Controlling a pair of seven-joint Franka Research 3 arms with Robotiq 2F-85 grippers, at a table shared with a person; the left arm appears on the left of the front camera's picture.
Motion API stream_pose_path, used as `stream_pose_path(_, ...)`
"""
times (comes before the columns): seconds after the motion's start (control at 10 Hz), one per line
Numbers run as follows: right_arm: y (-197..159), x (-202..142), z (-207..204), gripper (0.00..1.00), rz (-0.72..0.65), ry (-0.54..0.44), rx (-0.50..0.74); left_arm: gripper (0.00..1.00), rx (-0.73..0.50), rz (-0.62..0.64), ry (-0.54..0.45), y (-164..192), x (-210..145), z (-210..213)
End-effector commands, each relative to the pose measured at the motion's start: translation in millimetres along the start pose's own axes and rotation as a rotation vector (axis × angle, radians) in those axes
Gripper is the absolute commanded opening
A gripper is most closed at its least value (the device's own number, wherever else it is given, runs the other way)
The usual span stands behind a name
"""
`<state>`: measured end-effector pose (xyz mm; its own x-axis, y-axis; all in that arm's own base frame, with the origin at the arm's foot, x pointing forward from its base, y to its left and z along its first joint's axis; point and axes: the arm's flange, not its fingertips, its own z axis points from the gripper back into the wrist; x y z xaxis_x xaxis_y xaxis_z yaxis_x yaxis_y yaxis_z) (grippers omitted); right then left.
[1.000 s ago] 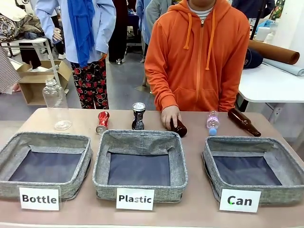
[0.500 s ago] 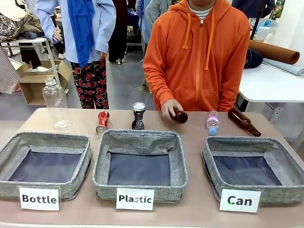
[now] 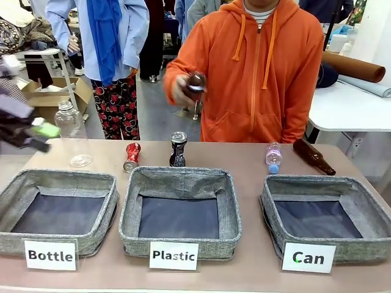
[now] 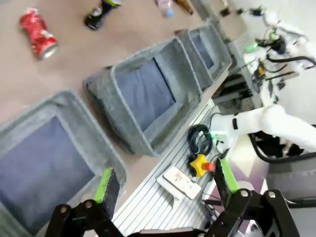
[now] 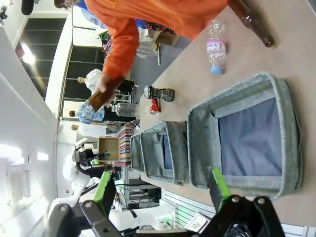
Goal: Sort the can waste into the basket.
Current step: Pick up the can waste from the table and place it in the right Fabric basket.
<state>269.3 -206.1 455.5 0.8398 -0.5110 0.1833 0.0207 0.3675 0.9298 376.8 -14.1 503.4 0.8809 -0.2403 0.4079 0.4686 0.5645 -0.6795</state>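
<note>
Both cans sat near the table's far edge. The black can [image 3: 178,149] stood upright just behind the far rim of the Plastic basket [image 3: 181,175], and the red can [image 3: 132,157] lay tipped just to its left. Neither touched a basket. The Can basket [image 3: 317,181] lay at the robot's right end, well apart from both cans, its dark lining bare. Open tabletop ran between the black can and a small plastic bottle [image 3: 273,157]. A brown bottle [image 3: 313,156] lay past that, near the right edge. A tall clear bottle [image 3: 72,131] stood behind the Bottle basket [image 3: 61,177]. The person's hand [image 3: 183,90] held a second brown bottle [image 3: 197,82] at chest height — off the table.

The left wrist view gave us the left gripper [image 4: 164,166] spread wide with nothing between its fingers, over the table's near edge — a ribbed metal rail with a yellow button box [image 4: 199,164]. From the front that gripper was a blur at the left edge, beside the tall clear bottle. The right wrist view showed the right gripper [image 5: 159,173] equally wide and holding nothing, with the Can basket nearest ahead of its fingers.
</note>
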Motion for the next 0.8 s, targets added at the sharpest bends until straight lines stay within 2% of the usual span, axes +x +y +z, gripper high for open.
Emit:
stream_pose_path(0.0, -0.6, 2.4, 0.6, 1.00, 0.028, -0.011, 0.023, 1.00, -0.078, 0.051, 0.003, 33.7, 5.8, 29.4)
stream_pose_path(0.1, -0.6, 2.4, 0.6, 1.00, 0.028, -0.011, 0.023, 1.00, -0.103, 0.086, -0.046, 50.9, -10.7, 62.2)
stream_pose_path(0.2, -0.6, 2.4, 0.6, 1.00, 0.028, -0.011, 0.023, 1.00, -0.144, 0.159, -0.186, 74.2, -40.8, 110.3)
stream_pose_path(0.3, -0.6, 2.4, 0.6, 1.00, 0.028, -0.011, 0.023, 1.00, -0.187, 0.227, -0.353, 94.8, -94.1, 159.1)
stream_pose_path(0.4, -0.6, 2.4, 0.6, 1.00, 0.028, -0.011, 0.023, 1.00, -0.188, 0.305, -0.510, 108.8, -140.8, 186.5)
stream_pose_path(0.5, -0.6, 2.4, 0.6, 1.00, 0.028, -0.011, 0.023, 1.00, -0.204, 0.363, -0.643, 119.7, -180.7, 202.6)
stream_pose_path(0.7, -0.6, 2.4, 0.6, 1.00, 0.028, -0.011, 0.023, 1.00, -0.280, 0.402, -0.785, 136.6, -235.8, 203.1)
